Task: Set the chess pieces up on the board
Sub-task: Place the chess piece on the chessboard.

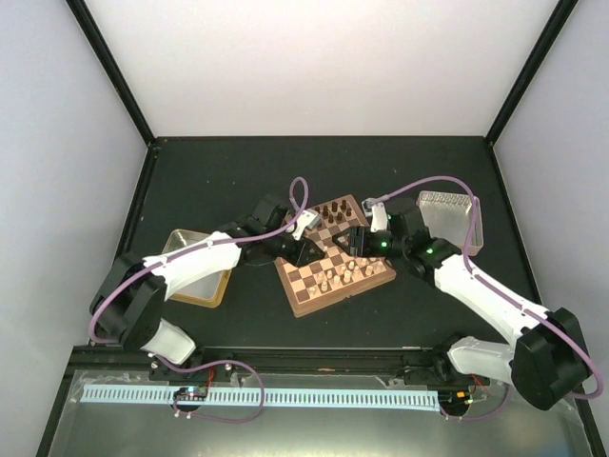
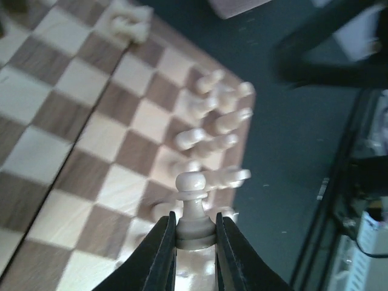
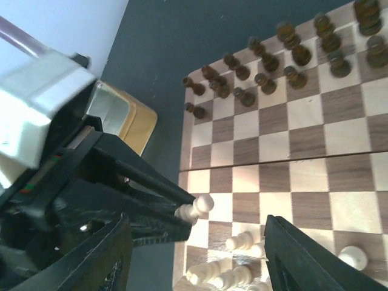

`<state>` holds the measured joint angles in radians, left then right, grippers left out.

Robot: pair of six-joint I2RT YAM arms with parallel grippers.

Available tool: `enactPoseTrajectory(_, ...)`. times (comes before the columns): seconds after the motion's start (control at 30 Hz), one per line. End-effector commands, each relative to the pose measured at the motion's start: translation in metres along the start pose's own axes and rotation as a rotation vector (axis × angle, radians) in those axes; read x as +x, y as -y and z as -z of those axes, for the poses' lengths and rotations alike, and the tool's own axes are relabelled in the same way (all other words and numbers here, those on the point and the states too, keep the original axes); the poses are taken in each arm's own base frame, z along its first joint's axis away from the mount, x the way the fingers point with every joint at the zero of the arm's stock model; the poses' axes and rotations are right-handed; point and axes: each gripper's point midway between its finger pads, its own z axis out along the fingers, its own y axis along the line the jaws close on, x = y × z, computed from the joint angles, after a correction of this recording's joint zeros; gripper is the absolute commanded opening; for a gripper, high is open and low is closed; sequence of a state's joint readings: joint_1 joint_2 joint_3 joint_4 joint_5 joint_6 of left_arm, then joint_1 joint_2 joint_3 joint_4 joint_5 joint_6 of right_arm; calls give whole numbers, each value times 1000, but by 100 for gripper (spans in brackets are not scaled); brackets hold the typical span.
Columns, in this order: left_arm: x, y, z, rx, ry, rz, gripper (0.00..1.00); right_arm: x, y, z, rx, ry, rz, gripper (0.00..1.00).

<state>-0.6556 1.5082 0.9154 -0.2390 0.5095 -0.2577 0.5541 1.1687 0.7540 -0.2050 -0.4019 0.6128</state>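
The wooden chessboard lies at the table's middle. My left gripper is shut on the base of a cream pawn and holds it well above the board's middle squares; it also shows in the right wrist view. Several cream chessmen stand crowded on the near rows. One cream piece lies on its side farther out. My right gripper is open and empty, hovering over the middle of the board.
Dark brown chessmen fill the board's far rows. A gold metal tray sits left of the board, also in the right wrist view. A clear tray sits at the right. The two arms are close together over the board.
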Motion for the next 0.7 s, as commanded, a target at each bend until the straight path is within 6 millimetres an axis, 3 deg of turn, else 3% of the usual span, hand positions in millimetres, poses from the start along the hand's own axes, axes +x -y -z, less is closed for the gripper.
enactPoseTrajectory(0.0,-28,55,25,242,124,-197,16,1,-26,1,-138,-70,-40,61)
enactPoseTrajectory(0.27,-32,82,42,364,169,-291,15,8,-47,6,-264,-116,-73,48)
enactPoseTrajectory(0.67,-38,74,45,296,205,-275,16,10,-58,12,-343,-114,-100,7)
